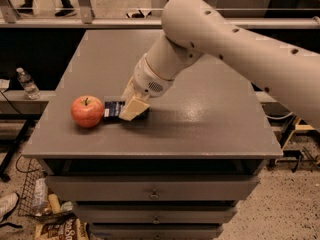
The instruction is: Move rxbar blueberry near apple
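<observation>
Single view. Station: raised, in front of the grey flat-topped drawer cabinet [200,129], facing down and forward across its top, fairly near.
Coverage: whole top, upper drawer fronts, speckled floor [292,206] on both sides, metal railing [100,23] behind.
Cream-white robot arm [225,44] enters from the right edge. Its gripper [134,108] is left of centre, low on the top, near the round red apple [87,112].

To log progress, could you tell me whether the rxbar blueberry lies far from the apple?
No, the rxbar blueberry lies close beside the apple, with the tool over its other end.
</observation>
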Robot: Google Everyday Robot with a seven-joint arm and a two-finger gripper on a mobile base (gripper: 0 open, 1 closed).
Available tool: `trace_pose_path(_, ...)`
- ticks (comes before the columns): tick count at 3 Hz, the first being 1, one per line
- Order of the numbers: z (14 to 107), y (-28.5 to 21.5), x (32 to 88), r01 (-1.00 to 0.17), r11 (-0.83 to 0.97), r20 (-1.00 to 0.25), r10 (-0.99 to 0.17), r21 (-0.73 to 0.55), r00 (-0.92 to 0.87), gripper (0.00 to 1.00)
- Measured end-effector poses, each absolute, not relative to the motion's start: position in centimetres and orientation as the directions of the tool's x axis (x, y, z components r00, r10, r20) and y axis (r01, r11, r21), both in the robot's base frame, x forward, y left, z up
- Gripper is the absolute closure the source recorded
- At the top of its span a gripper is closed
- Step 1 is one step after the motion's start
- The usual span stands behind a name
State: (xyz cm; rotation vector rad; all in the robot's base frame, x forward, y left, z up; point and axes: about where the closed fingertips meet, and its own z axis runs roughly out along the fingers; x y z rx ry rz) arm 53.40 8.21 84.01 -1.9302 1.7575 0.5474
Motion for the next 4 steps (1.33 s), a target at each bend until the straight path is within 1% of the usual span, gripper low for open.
trace_pose_path(2,84.1,8.4,53.1,-0.994,-0.073,-0.584,-0.805,-0.080,0.106,0.14)
trace_pose_path(3,84.9,7.6,52.7,-0.993,-0.063,-0.574,-0.812,-0.097,0.107,0.00)
trace_pose_path(4,87.5,4.4,52.2,-0.991,-0.025,-0.539,-0.838,-0.128,0.091,0.00)
